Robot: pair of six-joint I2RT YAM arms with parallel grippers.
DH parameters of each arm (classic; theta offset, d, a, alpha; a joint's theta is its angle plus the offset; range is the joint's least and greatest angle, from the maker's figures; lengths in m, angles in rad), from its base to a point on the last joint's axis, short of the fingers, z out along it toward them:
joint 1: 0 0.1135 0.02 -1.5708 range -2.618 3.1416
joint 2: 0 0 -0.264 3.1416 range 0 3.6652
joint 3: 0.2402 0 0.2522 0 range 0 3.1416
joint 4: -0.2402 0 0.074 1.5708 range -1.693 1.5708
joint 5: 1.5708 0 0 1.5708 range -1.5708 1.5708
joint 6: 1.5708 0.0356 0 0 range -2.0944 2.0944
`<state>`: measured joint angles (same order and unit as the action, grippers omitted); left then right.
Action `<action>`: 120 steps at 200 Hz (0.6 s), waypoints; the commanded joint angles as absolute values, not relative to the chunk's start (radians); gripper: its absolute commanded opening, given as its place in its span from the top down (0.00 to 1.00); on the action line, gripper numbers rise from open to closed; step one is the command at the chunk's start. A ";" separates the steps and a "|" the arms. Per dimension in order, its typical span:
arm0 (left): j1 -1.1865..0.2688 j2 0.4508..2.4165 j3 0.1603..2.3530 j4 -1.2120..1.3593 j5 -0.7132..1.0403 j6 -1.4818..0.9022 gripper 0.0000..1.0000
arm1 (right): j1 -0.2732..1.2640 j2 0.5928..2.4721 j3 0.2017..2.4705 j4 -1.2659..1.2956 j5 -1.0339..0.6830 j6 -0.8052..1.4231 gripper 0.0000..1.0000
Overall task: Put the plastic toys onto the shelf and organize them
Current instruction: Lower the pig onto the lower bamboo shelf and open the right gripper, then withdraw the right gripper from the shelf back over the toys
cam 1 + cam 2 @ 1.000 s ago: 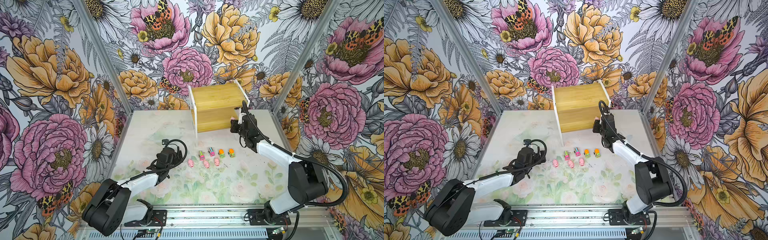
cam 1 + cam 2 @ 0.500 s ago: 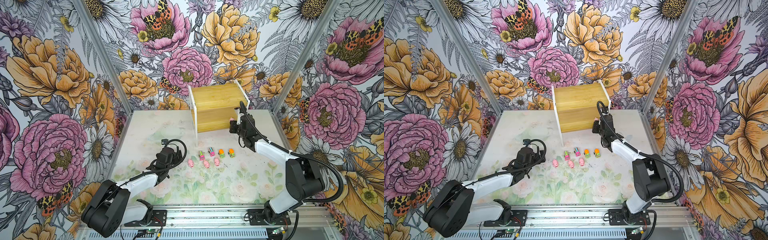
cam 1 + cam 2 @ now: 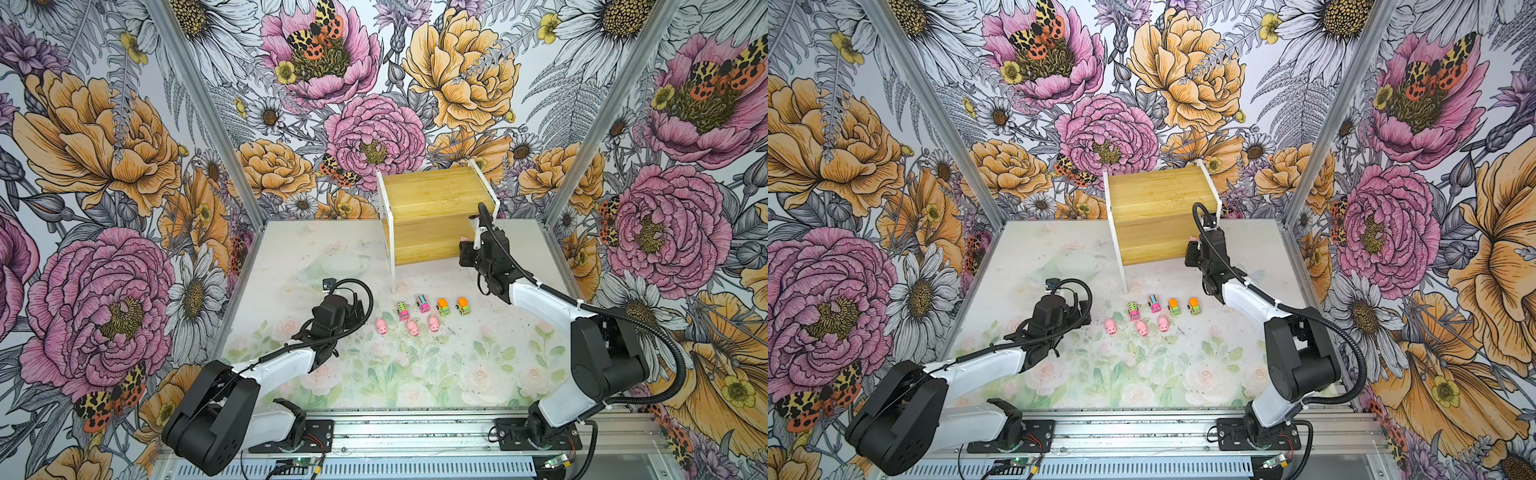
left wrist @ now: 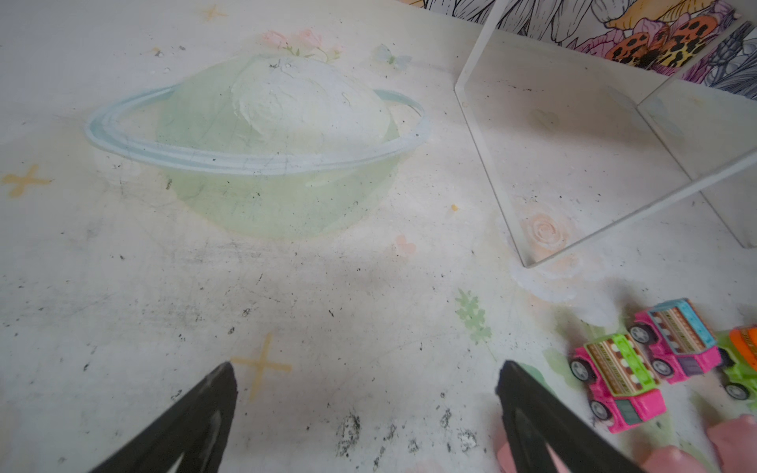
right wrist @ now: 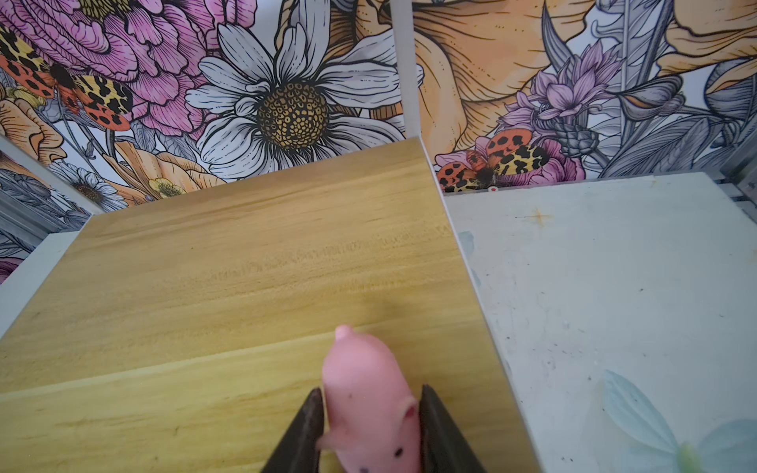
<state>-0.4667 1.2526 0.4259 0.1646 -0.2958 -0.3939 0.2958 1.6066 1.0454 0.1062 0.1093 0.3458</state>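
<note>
1. Over the past second the right gripper (image 5: 370, 388) has stayed at the right end of the two-tier bamboo-board shelf with white frame legs (image 3: 432, 195), its wrist barely shifted. The toys on the table lie in the same rows as before.
2. Its fingers (image 5: 434, 417) stand narrowly apart, one along each flank of a small pink plastic pig (image 5: 360, 360). I cannot tell whether they still pinch it or have just let go.
3. The pig lies over the shelf's lower board, near its right edge, and appears to rest on the wood.
4. The left gripper (image 4: 364, 368) is spread wide and empty, low over the floral table (image 3: 415, 374), near a pink truck with a striped top (image 4: 614, 381).
5. Three more pink pigs (image 3: 412, 328), two pink trucks and two green trucks with orange tops (image 3: 443, 306) wait in front of the shelf.
6. Judgement: this is the release of the first toy, with seven left. The right arm should back away cleanly so the pig is not dragged off.
</note>
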 commanded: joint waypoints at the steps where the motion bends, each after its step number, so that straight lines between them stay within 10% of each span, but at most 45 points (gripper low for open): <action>1: -0.459 1.248 0.417 0.187 -0.283 -0.391 0.01 | 0.292 1.603 1.032 0.127 0.130 0.344 0.58; 120: -0.458 1.247 0.416 0.186 -0.284 -0.392 0.01 | 0.294 1.448 0.940 0.056 -0.002 0.328 0.36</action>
